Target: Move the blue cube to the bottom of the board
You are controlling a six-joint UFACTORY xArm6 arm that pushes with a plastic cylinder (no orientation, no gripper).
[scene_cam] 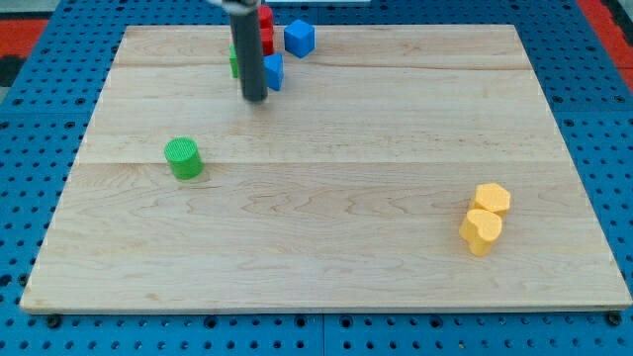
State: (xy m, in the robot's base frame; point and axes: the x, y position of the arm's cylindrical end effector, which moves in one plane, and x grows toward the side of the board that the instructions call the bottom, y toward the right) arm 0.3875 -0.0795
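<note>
A blue cube (pixel 300 38) sits near the top edge of the wooden board (pixel 326 247), a little left of centre. A second blue block (pixel 274 71) lies just below and left of it. My rod comes down from the view's top and my tip (pixel 255 98) rests on the board just below and left of that second blue block, close to it or touching. The cube is apart from my tip, up and to the right. The rod partly hides a red block (pixel 266 30) and a green block (pixel 234 61) behind it.
A green cylinder (pixel 183 158) stands at the board's left middle. A yellow hexagonal block (pixel 492 199) and a yellow heart-shaped block (pixel 481 232) touch each other at the lower right. A blue pegboard (pixel 40 119) surrounds the board.
</note>
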